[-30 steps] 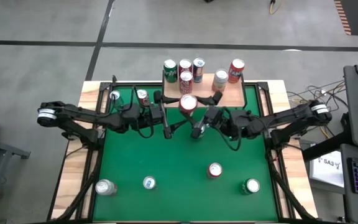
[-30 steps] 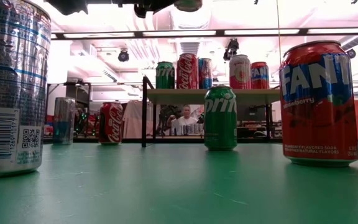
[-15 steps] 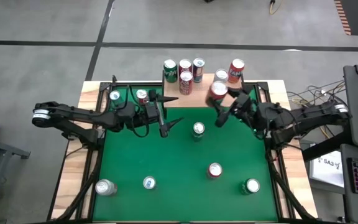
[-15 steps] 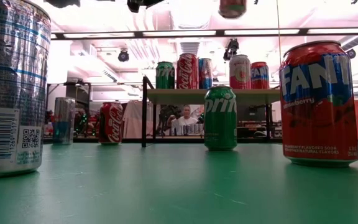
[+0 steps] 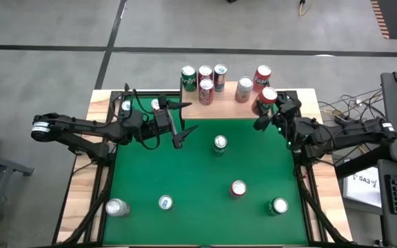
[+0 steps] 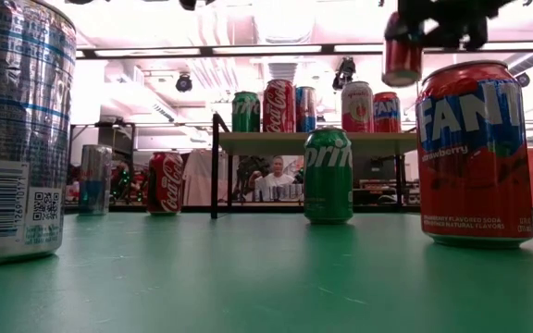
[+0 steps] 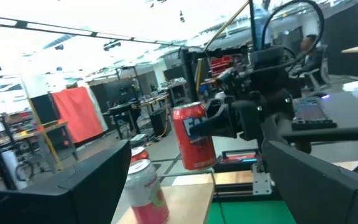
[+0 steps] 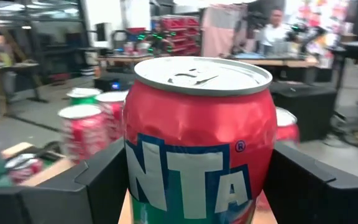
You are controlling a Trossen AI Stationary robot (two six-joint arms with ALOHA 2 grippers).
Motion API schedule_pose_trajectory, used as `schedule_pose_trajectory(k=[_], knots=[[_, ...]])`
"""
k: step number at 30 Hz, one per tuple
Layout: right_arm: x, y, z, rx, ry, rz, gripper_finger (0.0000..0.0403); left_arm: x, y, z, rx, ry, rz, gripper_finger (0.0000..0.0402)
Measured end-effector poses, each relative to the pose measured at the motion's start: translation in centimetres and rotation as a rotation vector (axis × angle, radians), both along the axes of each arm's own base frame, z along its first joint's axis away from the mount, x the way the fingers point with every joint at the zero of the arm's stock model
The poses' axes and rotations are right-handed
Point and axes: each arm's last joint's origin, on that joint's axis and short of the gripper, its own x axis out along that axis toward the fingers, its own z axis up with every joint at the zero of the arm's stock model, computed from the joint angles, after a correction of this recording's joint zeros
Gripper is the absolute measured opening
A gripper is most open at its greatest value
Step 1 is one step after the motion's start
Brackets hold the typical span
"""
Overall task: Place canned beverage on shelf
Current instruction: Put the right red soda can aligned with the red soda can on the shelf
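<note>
A red Fanta can (image 5: 266,98) hangs in my right gripper (image 5: 270,105) above the right end of the shelf (image 5: 227,107), a light wooden board on thin black legs at the table's far edge. The low view shows the can (image 6: 402,51) higher than the shelf top (image 6: 276,142). Several cans stand upright on the board, among them a green one (image 5: 189,77) and a red one (image 5: 262,76). My left gripper (image 5: 188,124) stands open in the air near the shelf's left end, with nothing between its fingers. My right gripper pinches the can's side wall (image 8: 135,180) between its two fingers, one on each side, near the can's middle. The fingers (image 8: 303,183) lie about level and come from the table's right side. The can stands upright, lid up, lifted clear of shelf and table.
A Sprite can (image 5: 219,143) stands mid-table. Several more cans stand near the front edge, such as a red one (image 5: 238,188) and a silver one (image 5: 117,207). Two cans (image 5: 157,105) stand left of the shelf, below the left arm.
My right gripper has carried the Fanta can from above the table's middle toward the far right, over the shelf's right end, and has sunk lower. The can has stayed upright. My left gripper has drawn back a little toward the table's left.
</note>
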Motion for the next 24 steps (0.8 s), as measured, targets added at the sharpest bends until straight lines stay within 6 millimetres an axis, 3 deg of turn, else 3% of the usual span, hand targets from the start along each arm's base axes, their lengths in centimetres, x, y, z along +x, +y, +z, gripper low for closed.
schedule_pose_trajectory(k=[9, 24], knots=[[-0.2, -1.3, -3.3, 0.033, 0.033, -0.072, 0.0286, -0.1, 0.2, 0.0, 0.019, 0.014, 0.067, 0.0356], [1.9, -1.5, -5.7, 0.043, 0.131, -0.166, 0.0286, -0.2, 0.6, 0.0, 0.043, 0.029, 0.102, 0.0356]])
